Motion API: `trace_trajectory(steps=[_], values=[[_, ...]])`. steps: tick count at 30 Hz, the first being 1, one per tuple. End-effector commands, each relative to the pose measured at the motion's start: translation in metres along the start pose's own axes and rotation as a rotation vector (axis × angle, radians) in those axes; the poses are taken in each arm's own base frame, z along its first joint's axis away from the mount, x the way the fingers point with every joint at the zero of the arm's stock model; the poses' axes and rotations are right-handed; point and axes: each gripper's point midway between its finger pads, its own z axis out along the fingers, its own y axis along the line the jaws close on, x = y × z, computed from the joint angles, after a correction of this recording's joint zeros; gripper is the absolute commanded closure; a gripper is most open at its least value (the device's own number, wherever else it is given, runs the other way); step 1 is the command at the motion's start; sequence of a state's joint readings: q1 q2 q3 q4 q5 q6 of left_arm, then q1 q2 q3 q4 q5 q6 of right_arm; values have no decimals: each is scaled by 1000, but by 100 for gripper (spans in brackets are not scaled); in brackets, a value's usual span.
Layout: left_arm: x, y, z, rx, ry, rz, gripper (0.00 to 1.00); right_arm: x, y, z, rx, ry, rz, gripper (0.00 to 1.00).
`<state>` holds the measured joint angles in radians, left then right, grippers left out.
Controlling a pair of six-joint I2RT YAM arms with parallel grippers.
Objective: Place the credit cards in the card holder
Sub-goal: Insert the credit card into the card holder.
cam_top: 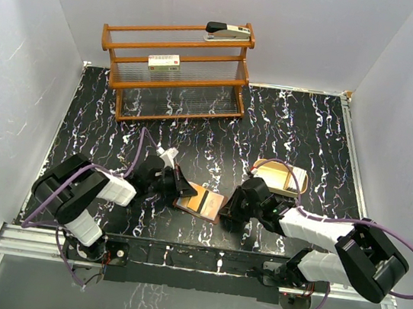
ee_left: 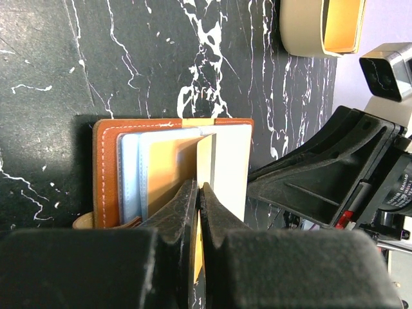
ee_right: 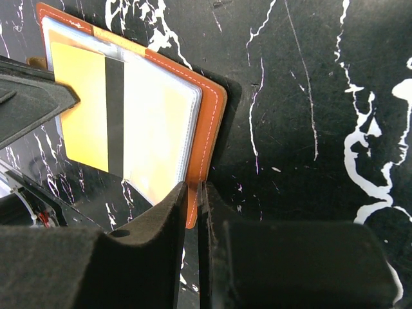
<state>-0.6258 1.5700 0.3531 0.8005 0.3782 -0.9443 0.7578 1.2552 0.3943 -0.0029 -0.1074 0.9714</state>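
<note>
Okay so the card holder [cam_top: 204,202] is lying spread open on the table [cam_top: 287,127], right in the middle near the front edge, between the two arms. Brown leather outside, clear sleeves inside. A yellow card [ee_right: 84,109] with a dark stripe lies across the sleeves. From the right wrist view it looks at least partly tucked in, though I can't tell how deep. A couple of pale blue leaves [ee_left: 131,174] show beside it; cards or sleeves, hard to say.

The left claw [ee_left: 198,190] is pinched tight on a thin edge, which I read as that yellow card. The right claw [ee_right: 193,192] is nearly closed too, nipping the edge of the leather cover, and I'd say that's to hold the thing in place.

My guess is we're mid-insertion, with one arm bracing and the other feeding. The next move wants a slow push along the sleeve, card kept flat so it doesn't snag the plastic lip, then a release that doesn't drag it back out. Off to the right there's a tan tray [cam_top: 302,185], and there's a wooden rack [cam_top: 173,65] at the back. The tray holds more cards; the rack isn't involved.
</note>
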Motion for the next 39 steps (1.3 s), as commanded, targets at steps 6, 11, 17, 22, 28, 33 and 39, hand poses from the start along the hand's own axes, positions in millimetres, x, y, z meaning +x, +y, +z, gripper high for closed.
trace_trajectory(steps=[6,11,17,22,28,33,39], values=[[15,4,5,18,33,16,100,4,-5,-2,24,7,2,89],[16,3,6,13,59,49,100,1,1,-4,35,20,-31,88],[16,2,-1,-4,57,25,100,-19,26,-25,-12,-48,-13,75],[19,6,-2,-13,46,-28,100,-29,31,-30,-23,-96,12,69],[21,3,-2,7,53,-51,100,-24,20,-15,34,-62,-20,71],[28,6,-4,-8,91,-54,100,-21,1,-4,118,-36,-62,78],[34,5,-7,-6,133,-50,100,-20,-8,-5,145,-45,-85,90]])
